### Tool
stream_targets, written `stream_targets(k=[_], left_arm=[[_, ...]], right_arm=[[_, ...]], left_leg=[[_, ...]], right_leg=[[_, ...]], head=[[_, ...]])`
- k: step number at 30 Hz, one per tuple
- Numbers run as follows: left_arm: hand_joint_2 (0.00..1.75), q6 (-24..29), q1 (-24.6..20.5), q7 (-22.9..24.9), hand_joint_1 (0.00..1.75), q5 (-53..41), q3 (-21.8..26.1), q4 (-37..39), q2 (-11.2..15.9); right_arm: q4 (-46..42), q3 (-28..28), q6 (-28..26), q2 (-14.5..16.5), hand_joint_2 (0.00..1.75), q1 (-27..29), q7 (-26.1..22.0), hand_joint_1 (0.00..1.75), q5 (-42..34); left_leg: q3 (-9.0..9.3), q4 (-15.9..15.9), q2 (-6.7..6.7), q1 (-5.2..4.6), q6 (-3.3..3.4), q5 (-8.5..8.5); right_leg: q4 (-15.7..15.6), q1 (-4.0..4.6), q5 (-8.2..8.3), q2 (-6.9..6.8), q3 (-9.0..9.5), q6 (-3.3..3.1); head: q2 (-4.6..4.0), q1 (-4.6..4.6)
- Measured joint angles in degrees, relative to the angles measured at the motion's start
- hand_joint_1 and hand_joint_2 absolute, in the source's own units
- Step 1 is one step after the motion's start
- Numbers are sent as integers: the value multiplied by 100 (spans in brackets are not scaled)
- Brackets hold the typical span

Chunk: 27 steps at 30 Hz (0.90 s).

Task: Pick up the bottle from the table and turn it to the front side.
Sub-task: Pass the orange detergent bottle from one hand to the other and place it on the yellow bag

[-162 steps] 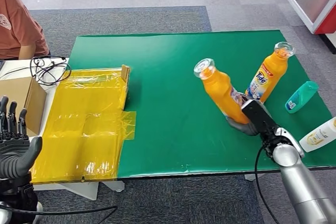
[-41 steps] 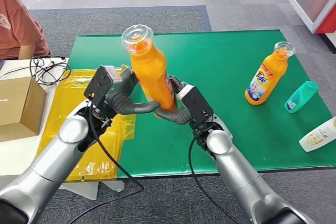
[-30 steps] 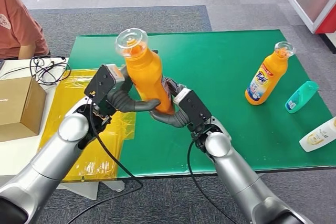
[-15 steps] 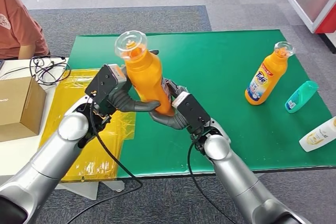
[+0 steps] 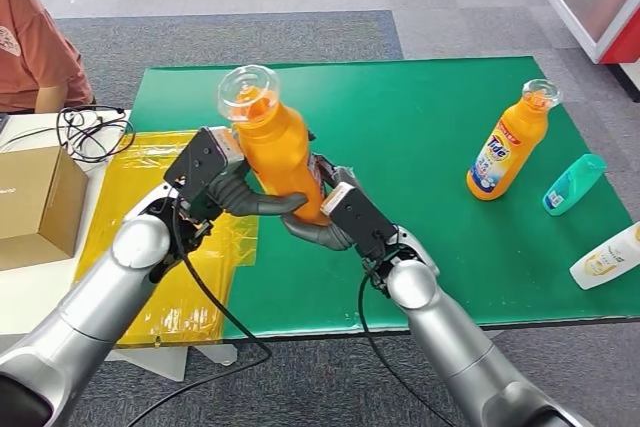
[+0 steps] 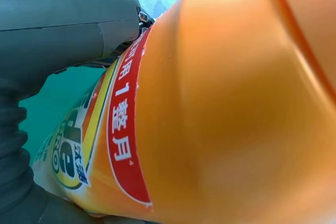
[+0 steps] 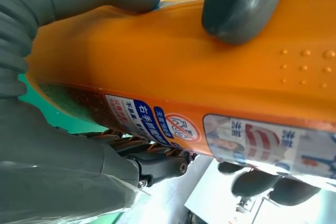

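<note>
Bottle (image 5: pixel 278 147), orange and tilted, is held above the green table (image 5: pixel 423 247) between both hands, left hand (image 5: pixel 226 185) fingers wrapped behind it, right hand (image 5: pixel 332 215) fingers apparently gripping its base.

— Where is the held bottle (image 5: pixel 275 147) sitting relative to the table (image 5: pixel 377 247)?

— It is hanging above the table's left part, tilting, cap end pointing up and left. The left hand (image 5: pixel 226 182) is gripping it from the left, the right hand (image 5: pixel 332 217) from the right and below.

— What is standing to the right?

— A second bottle (image 5: pixel 509 142) is standing near the table's far right corner. Just right of it a small container (image 5: pixel 573 183) is standing; nearer the front edge, another bottle (image 5: pixel 607 257) is standing at the table's right end.

— And left of the table?

— A taped sheet (image 5: pixel 166 237) is overlapping the table's left edge. Further left a box (image 5: pixel 38 197) is sitting, cables (image 5: pixel 90 132) lying behind it, and a person (image 5: pixel 34 47) is sitting at the far left.
</note>
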Motion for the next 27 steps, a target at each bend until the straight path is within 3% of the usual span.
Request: stream_targets(k=[10, 11, 14, 15, 27], left_arm=[[175, 0, 0, 5, 175, 13, 20, 0, 0], [175, 0, 0, 5, 175, 16, 21, 0, 0], [175, 1, 0, 5, 175, 52, 27, 0, 0], [175, 2, 0, 5, 175, 77, 32, 0, 0], [175, 14, 56, -29, 175, 353, 101, -55, 0]], right_arm=[[-15, 49, 6, 0, 175, 38, -3, 175, 21], [-16, 51, 6, 0, 175, 39, -3, 146, 21], [-17, 60, 7, 0, 175, 44, -3, 15, 26], [-19, 65, 8, 0, 175, 49, -3, 0, 29], [-47, 76, 4, 0, 175, 85, 4, 0, -69]], left_leg=[[0, 0, 0, 0, 0, 0], [0, 0, 0, 0, 0, 0], [0, 0, 0, 0, 0, 0], [0, 0, 0, 0, 0, 0], [-1, 0, 0, 0, 0, 0]], right_leg=[[0, 0, 0, 0, 0, 0], [0, 0, 0, 0, 0, 0], [0, 0, 0, 0, 0, 0], [0, 0, 0, 0, 0, 0], [0, 0, 0, 0, 0, 0]], head=[[0, 0], [0, 0], [0, 0], [0, 0], [0, 0]])
